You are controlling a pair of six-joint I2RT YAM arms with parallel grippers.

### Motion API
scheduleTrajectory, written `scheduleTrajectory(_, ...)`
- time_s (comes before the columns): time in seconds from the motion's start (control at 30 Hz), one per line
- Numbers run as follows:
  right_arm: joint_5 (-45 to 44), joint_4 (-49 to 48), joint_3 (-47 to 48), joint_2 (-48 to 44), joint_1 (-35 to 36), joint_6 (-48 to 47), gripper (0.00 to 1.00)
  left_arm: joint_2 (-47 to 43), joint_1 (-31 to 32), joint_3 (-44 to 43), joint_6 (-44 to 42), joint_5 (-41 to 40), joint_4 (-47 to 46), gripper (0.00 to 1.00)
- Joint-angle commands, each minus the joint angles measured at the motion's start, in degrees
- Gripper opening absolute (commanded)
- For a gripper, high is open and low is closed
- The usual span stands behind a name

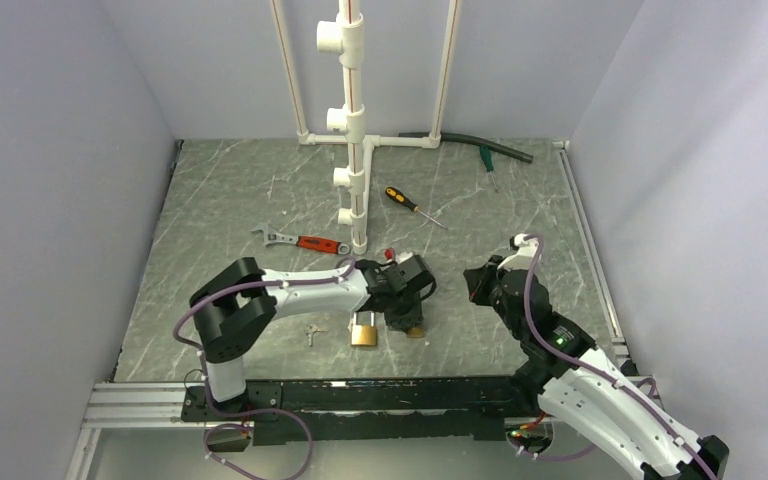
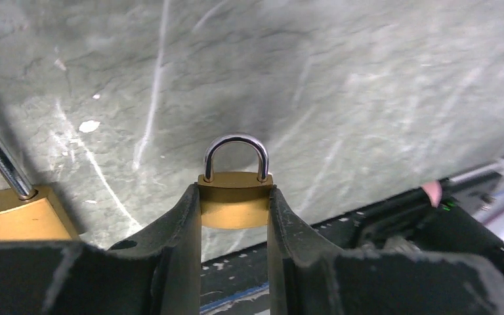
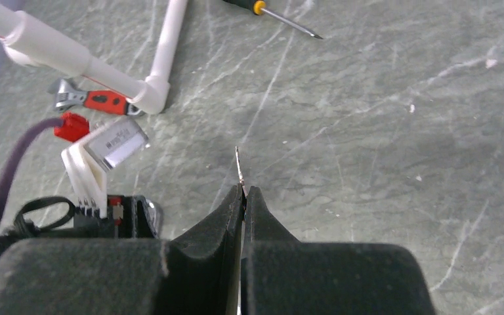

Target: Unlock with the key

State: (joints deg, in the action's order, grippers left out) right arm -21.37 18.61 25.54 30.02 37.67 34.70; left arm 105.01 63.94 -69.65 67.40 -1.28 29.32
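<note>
Left gripper [image 2: 234,194], lower centre of its wrist view, clamps the body of a small brass padlock [image 2: 235,213]. A larger brass padlock [image 2: 14,218] sits at lower left. Right gripper [image 3: 243,192] is clenched on the key [image 3: 239,165], seen edge-on, projecting up-frame.

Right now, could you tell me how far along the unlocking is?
Done: the right hand is shut on the key, its tip poking out. In hand: the left hand grips the small padlock. Left: the hands are apart, the key is not inserted, and the shackle is closed.
</note>
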Motion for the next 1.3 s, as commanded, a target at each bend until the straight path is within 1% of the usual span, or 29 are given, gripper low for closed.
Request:
scheduleTrajectory(0.0,4.45,-4.46,0.66,-1.2,-0.05,-1.83,0.0,-6.97,-0.8,-0.94,-3.94,-0.23,-5.38,0.0)
scheduleTrajectory(0.13,6.84,-5.79,0.66,-3.06,-0.05,-2.62,0.0,-11.48,-2.18,-1.29,-5.86,-2.91,-3.64,0.0)
scheduleTrajectory(0.3,12.03,-9.77,-0.8,-5.84,-0.05,-4.78,0.0,-18.76,-5.01,0.26,-6.58,-4.51,-4.98,0.0)
scheduleTrajectory(0.47,17.79,-16.62,-4.49,-10.02,-0.07,-7.01,0.0,-26.24,-5.12,0.99,-7.59,-11.75,-4.52,0.0)
scheduleTrajectory(0.53,20.27,-18.27,-5.42,-9.43,-0.05,-7.7,0.0,-28.86,-5.21,1.71,-7.15,-15.88,-4.09,0.0)
scheduleTrajectory(0.63,26.57,-21.85,-4.73,-5.53,0.03,-8.16,0.0,-33.22,-5.28,3.38,-7.99,-19.37,-5.82,0.0)
scheduleTrajectory(0.7,29.04,-23.51,-4.14,-2.38,0.08,-7.48,0.0,-34.91,-5.31,3.32,-8.26,-21.77,-5.42,0.0)
scheduleTrajectory(0.87,32.29,-29.18,-3.66,2.44,1.21,-4.66,0.0,-38.65,-5.32,3.18,-7.59,-27.83,-3.12,0.0)
scheduleTrajectory(0.93,31.95,-31.51,-3.45,4.28,2.87,-3.58,0.0,-40.54,-5.32,4.07,-6.11,-30.18,-2.37,0.0)
scheduleTrajectory(1.0,30.77,-34.32,-2.9,7.16,6.11,-3.12,0.0,-42.49,-5.31,5.16,-3.56,-32.39,-0.86,0.0)
scheduleTrajectory(1.13,24.28,-37.06,0.42,14.83,14.19,-5.95,0.0,-46.09,-5.32,7.81,-0.1,-35.26,-0.12,0.0)
scheduleTrajectory(1.17,22.63,-37.52,1.51,16.69,15.36,-6.11,0.0,-46.58,-5.32,8.07,0.56,-35.78,0.48,0.0)
scheduleTrajectory(1.27,21.8,-39.34,4.6,21.83,16.03,-5.29,0.0,-47.68,-5.32,8.2,1.77,-36.03,1.89,0.0)
